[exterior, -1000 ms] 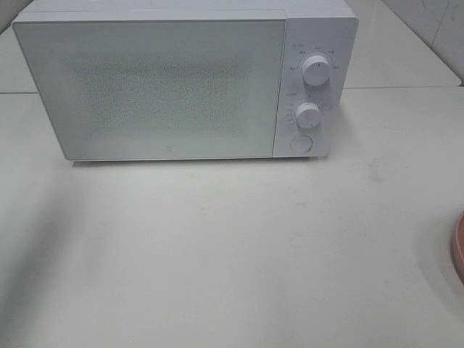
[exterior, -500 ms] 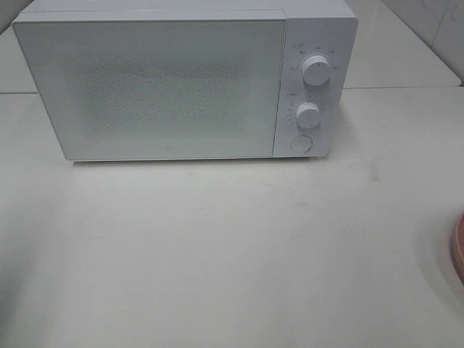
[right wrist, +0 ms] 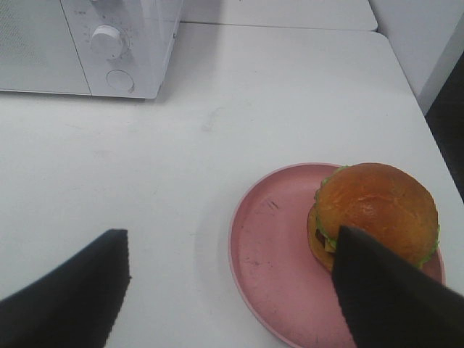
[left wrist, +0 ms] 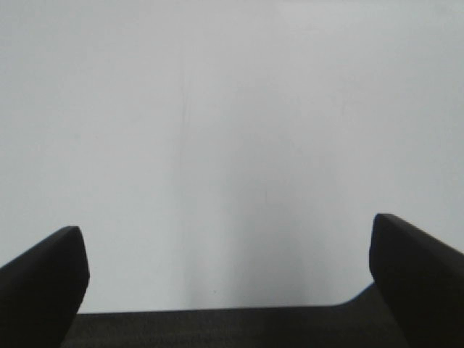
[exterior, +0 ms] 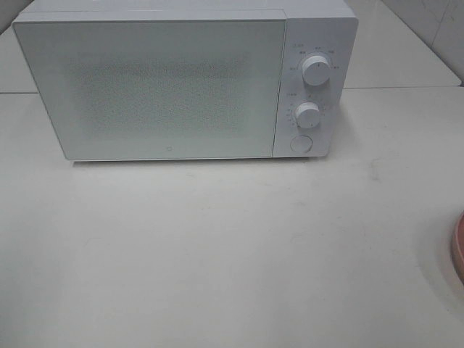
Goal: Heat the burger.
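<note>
Nothing much has moved lately, only a shadow gone from the table's left. Nearest, both grippers, left and right, hang spread and empty. Burger sits on its pink plate; beyond, the microwave remains closed. Everything is left.

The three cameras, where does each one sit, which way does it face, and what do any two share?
Exterior high: mounted above, looking down at the closed microwave on the white table; no arm shows.
Left wrist: on the left arm, facing bare surface between the open left gripper.
Right wrist: on the right arm, facing the burger on the pink plate past the open right gripper.
Shared: exterior and right wrist both show microwave and plate.
</note>
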Controlling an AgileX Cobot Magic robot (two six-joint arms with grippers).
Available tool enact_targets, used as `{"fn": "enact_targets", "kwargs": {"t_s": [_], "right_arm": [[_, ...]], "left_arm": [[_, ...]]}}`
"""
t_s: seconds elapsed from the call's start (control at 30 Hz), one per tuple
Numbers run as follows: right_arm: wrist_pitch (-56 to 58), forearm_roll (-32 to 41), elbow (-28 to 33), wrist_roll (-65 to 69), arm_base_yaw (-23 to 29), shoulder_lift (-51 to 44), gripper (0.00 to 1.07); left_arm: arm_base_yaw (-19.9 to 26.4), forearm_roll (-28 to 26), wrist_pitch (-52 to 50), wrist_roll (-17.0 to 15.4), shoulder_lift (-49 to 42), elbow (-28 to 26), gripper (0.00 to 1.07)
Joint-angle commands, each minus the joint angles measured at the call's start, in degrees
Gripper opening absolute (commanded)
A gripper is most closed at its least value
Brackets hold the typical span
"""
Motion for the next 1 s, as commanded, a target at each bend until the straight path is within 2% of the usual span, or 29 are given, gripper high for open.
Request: {"fn": "enact_targets", "kwargs": {"t_s": [0.03,0.23,0.57,1.0], "right_arm": [[-0.4,0.11,0.06,-0.17,-0.29,-1.66,0.76],[-0.4,0.11,0.06,-0.17,-0.29,-1.66,0.76],[-0.4,0.11,0.06,-0.17,-0.29,-1.66,0.76],[-0.4,0.11,0.06,-0.17,-0.29,-1.49,0.76]], "left_arm": [[0.06,1.26,-0.63,-0.17,-4.3,0.23,0.98],[0.06,2.64,-0.63,-0.17,-13.58,0.23,0.98],[0.06,2.64,-0.63,-0.17,-20.23,0.23,0.98],[0.06,2.64,-0.63,-0.17,-20.17,0.23,0.98]]}}
